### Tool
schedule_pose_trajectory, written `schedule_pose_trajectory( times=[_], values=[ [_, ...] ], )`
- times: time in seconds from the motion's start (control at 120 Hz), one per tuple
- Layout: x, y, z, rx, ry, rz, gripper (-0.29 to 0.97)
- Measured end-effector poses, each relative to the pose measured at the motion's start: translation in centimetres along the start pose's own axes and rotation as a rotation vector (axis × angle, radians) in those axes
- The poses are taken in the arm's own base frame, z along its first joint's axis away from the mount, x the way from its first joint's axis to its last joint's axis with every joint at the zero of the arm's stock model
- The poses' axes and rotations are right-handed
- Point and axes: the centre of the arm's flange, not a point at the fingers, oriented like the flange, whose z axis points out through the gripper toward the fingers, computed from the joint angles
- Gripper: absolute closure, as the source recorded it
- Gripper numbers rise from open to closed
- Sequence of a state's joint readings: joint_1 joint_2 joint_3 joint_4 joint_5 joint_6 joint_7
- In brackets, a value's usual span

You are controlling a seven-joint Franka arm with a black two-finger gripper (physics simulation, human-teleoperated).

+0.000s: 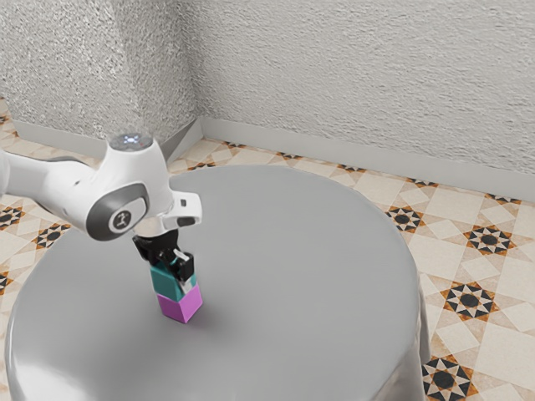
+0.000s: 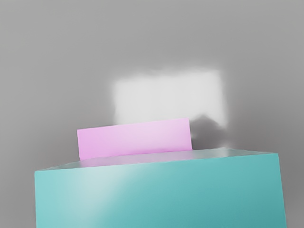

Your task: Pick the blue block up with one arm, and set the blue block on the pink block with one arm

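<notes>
Gripper [image 1: 170,264] stands over the round grey table [image 1: 318,251], fingers closed narrowly on two sides of the blue block [image 1: 163,282]. Blue block is held above the pink block [image 1: 180,306], slightly offset, faces not touching.

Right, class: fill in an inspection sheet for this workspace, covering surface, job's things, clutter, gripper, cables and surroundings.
Surface: round grey table, smooth and slightly glossy.
Job's things: blue block is held above the pink block.
Clutter: nothing seen.
Gripper: the gripper comes from above, shut on the blue block.
Cables: nothing seen.
Surroundings: patterned tile floor; rough grey walls.
</notes>
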State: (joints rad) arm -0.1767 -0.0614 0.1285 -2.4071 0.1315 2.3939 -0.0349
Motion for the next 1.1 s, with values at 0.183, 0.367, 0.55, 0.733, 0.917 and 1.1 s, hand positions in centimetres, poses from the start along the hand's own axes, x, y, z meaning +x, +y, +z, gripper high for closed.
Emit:
schedule_pose_trajectory(
  times=[0.183, 0.367, 0.55, 0.733, 0.917, 1.1],
  values=[
    [0.07, 0.01, 0.03, -0.006, 0.006, -0.008, 0.31],
    [-0.15, -0.37, -0.23, -0.020, 0.009, -0.011, 0.27],
    [-0.33, -0.73, -0.03, -0.025, 0.004, -0.005, 0.24],
    [-0.28, -0.57, 0.03, -0.026, 0.004, 0.011, 0.12],
    [-0.25, -0.59, 0.12, -0.026, 0.002, 0.020, 0.06],
    [0.04, -0.64, -0.13, -0.026, 0.008, 0.026, 0.04]
  ],
)
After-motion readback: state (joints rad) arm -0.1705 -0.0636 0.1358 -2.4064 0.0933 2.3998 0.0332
